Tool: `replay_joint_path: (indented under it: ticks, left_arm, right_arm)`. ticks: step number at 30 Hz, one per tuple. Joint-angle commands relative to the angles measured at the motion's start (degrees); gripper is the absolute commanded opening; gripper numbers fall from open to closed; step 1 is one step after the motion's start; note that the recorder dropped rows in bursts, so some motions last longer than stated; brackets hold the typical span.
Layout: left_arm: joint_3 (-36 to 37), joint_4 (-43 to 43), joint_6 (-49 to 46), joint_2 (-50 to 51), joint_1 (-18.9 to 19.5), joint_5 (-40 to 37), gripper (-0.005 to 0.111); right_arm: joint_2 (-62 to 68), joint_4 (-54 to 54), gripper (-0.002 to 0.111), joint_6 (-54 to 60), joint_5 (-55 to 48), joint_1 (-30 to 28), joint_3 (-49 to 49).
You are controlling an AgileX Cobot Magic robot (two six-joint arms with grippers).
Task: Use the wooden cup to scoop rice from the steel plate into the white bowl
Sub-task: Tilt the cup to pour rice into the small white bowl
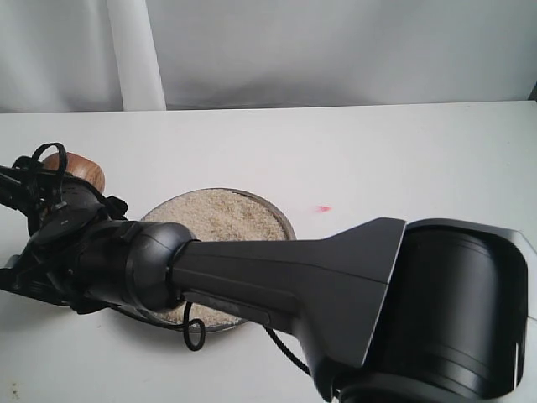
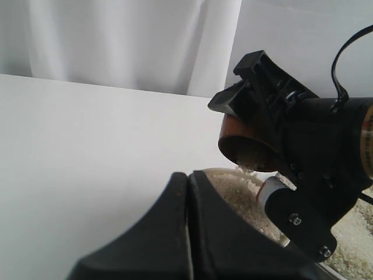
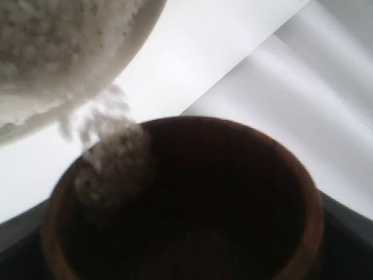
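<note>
The wooden cup [image 2: 243,142] is tipped over the white bowl [image 2: 205,173], with my right gripper [image 2: 256,111] shut on it. Rice grains [image 3: 96,125] spill from the cup's lip [image 3: 70,175] towards the bowl [image 3: 23,119], which holds a heap of rice [image 3: 46,35]. In the exterior view the cup [image 1: 80,168] shows at the far left and the bowl is hidden behind my right arm. The steel plate [image 1: 285,220] lies mid-table, full of rice [image 1: 214,214]. My left gripper [image 2: 187,176] is shut on nothing, close in front of the bowl.
My right arm [image 1: 336,285] reaches across the table from the lower right and covers the plate's near side. A small red mark [image 1: 323,208] lies on the white table right of the plate. A pale curtain [image 1: 294,50] hangs behind the table.
</note>
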State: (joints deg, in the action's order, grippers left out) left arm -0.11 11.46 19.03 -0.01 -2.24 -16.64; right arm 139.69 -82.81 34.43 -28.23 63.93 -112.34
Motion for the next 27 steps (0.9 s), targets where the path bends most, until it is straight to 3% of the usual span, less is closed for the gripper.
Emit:
replay_joint_path:
  ticks: [1,27]
  left_arm:
    - [0.11,-0.05,0.25,0.01,-0.09,0.32,0.0]
    - [0.11,-0.05,0.25,0.01,-0.09,0.32,0.0]
  right_arm:
    - [-0.6,-1.59,0.0,0.01,-0.45,0.08,-0.38]
    - [-1.3,-3.85,0.0,-1.05,-2.82,2.55,-0.38]
